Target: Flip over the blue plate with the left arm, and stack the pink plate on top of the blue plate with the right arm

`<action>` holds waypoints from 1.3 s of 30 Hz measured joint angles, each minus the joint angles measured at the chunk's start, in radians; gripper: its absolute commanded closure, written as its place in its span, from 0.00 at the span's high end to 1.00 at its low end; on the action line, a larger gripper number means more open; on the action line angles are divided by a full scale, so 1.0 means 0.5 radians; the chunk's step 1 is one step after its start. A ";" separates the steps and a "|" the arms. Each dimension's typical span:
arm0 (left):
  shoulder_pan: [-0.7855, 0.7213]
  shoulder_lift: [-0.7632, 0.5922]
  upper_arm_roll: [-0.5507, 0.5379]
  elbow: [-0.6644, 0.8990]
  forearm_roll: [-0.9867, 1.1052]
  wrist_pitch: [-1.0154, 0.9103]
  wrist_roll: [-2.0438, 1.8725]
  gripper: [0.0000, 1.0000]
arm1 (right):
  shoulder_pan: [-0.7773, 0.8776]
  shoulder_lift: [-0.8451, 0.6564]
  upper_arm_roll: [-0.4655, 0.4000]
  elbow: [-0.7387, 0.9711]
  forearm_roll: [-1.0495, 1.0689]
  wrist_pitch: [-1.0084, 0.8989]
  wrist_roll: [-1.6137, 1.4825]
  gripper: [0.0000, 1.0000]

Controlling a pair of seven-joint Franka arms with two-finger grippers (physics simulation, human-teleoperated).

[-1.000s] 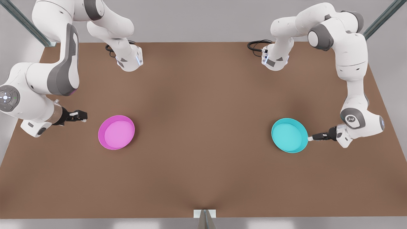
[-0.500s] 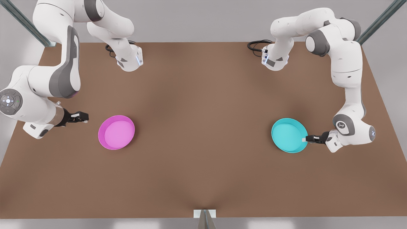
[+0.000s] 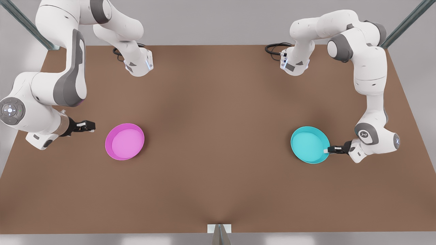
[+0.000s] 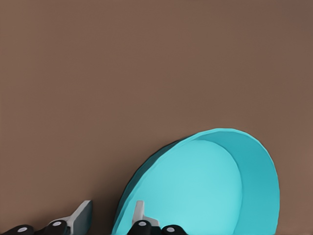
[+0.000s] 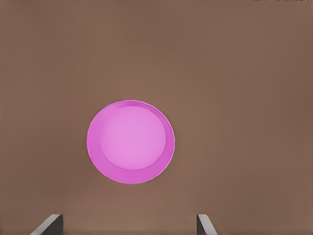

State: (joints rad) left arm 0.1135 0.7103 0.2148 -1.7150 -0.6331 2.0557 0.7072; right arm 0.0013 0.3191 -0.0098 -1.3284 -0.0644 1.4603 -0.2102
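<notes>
Currently, scene status:
Blue plate (image 3: pixel 309 144): rim-up on the brown table (image 3: pixel 218 177), front view's right.
Left gripper (image 3: pixel 328 149): at the plate's rim, fingers (image 4: pixel 140 211) spread, one inside the rim, one outside.
Pink plate (image 3: pixel 124 141): rim-up, front view's left.
Right gripper (image 3: pixel 90 126): near the pink plate, apart from it, fingers spread wide, grasping nothing.

— What's under my left pincer (image 3: pixel 327 149)?
— The blue plate (image 3: pixel 309 144): smooth plastic with a soft satin sheen, its inside paler.
— And the pink plate (image 3: pixel 124 141)?
— The same smooth plastic look, lighter inside.
— The worktop (image 3: pixel 218 177)?
— Matt brown, even, no grain showing.
— My arms?
— Glossy white shells with grey bands; my fingers (image 4: pixel 80 218) look matt grey on black.
</notes>
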 measured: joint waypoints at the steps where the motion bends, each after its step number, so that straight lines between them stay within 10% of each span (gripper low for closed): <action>1: 0.000 0.000 0.000 -0.002 0.000 -0.003 0.000 0.49 | 0.000 0.000 0.001 0.000 0.000 0.000 0.000 1.00; 31: 0.000 0.003 -0.006 -0.034 0.005 -0.071 0.015 0.39 | 0.010 0.043 0.001 0.006 -0.031 0.000 -0.018 1.00; 39: 0.001 0.003 -0.003 -0.033 0.005 -0.070 0.015 0.21 | 0.011 0.052 0.001 0.006 -0.028 0.000 -0.017 1.00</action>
State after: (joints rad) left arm 0.1141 0.7119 0.2132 -1.7317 -0.6304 2.0205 0.7148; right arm 0.0068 0.3452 -0.0092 -1.3254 -0.0782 1.4603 -0.2188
